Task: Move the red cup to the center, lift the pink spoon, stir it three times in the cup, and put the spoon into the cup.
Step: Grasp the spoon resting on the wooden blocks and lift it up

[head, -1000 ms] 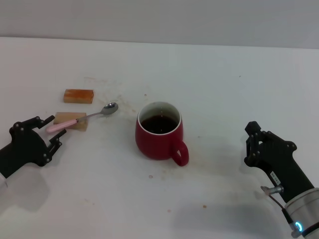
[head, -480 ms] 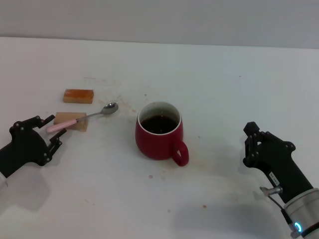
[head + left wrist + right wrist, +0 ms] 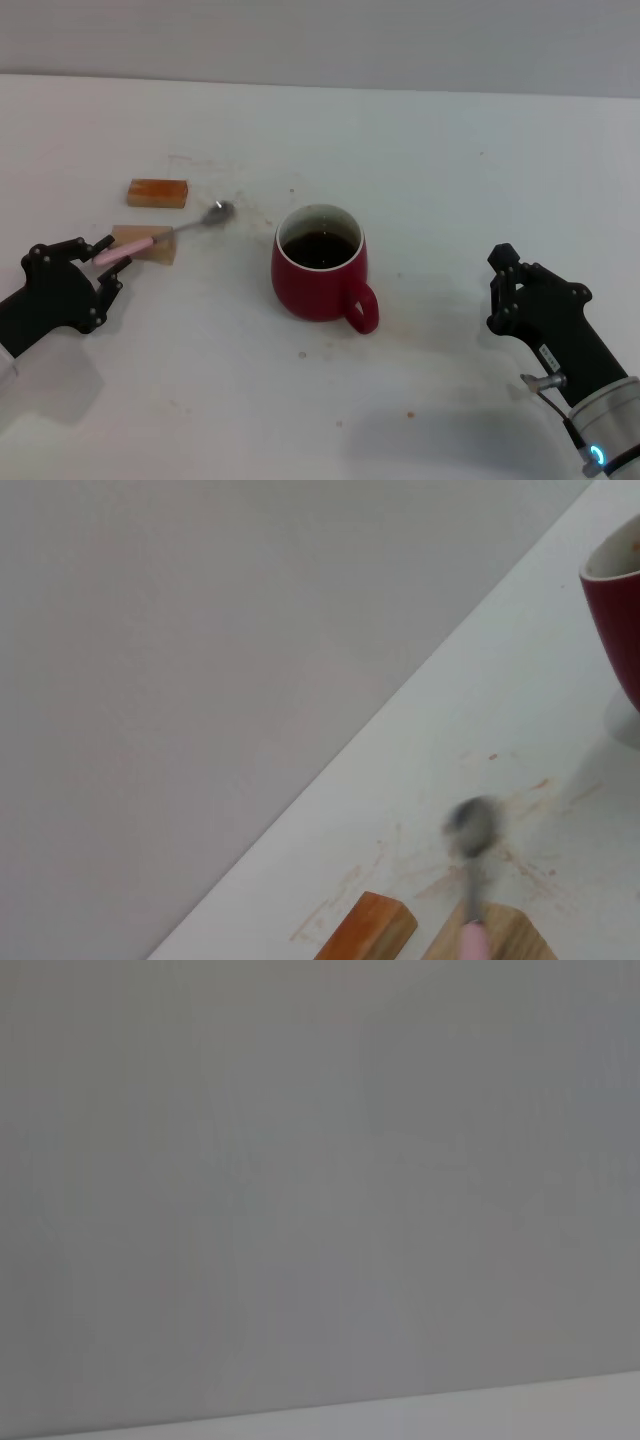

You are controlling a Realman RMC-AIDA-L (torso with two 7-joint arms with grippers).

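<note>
- The left claw (image 3: 100,268) sits at the left of the worktop (image 3: 430,160), its fingers closing around the handle end of the pink spoon (image 3: 150,238). I judge this to be the grasp before the lift.
- The spoon handle lies across the tan wooden block (image 3: 158,245). Its grey bowl (image 3: 470,825) points toward the red cup (image 3: 320,262) and looks blurred in the left wrist view, so it may be raised off the surface.
- The red cup stands near the middle, well apart from the spoon, upright, handle toward the robot, with dark liquid (image 3: 320,248) close below the rim.
- Risk: the hold will be near the tip of a slim handle. The spoon could pivot or slip between the fingers and drop.
- Risk: the handle may drag the tan block along, or knock it toward the orange wooden block (image 3: 158,192) just behind.
- Risk: with the liquid this high, a fast or off-centre dip could splash or nudge the cup. The brown flecks on the worktop suggest spills happen here.
- The right claw (image 3: 503,285) is parked at the right, clear of the cup. Its fingers are together.
</note>
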